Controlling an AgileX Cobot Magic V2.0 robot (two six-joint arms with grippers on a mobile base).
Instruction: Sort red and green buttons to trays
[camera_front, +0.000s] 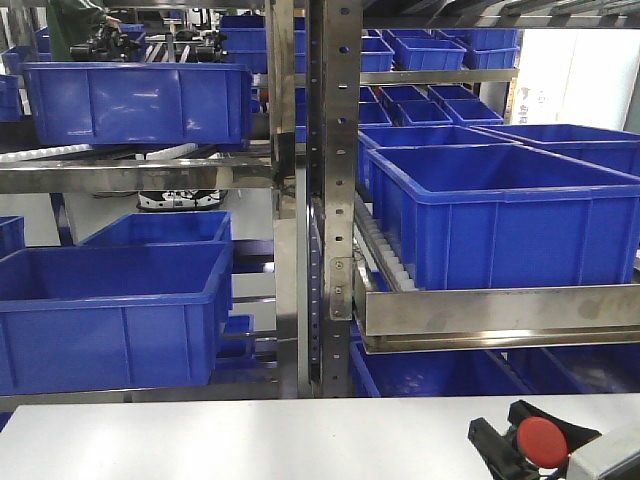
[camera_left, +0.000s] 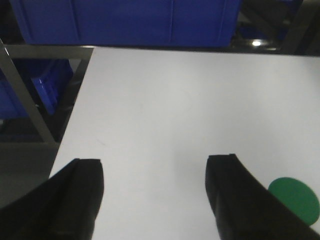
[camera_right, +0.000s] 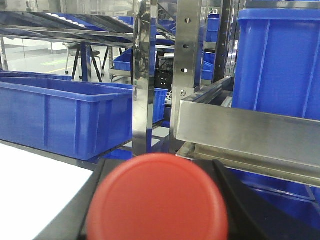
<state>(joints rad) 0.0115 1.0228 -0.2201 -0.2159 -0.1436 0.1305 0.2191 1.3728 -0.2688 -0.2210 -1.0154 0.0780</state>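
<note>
A steel rack (camera_front: 318, 200) loaded with deep blue crates (camera_front: 490, 215) stands behind the white tabletop (camera_front: 250, 440). The right gripper (camera_front: 512, 430) is over the tabletop's right side, close to its near edge. Its black jaws are clamped on the red button (camera_front: 541, 441), whose round cap fills the lower part of the right wrist view. The left gripper (camera_left: 155, 162) hangs above the tabletop not far from its left edge, jaws spread wide apart. The green button (camera_left: 294, 200) (only its cap shows, seen from above) lies on the tabletop just beside the outer side of one finger.
</note>
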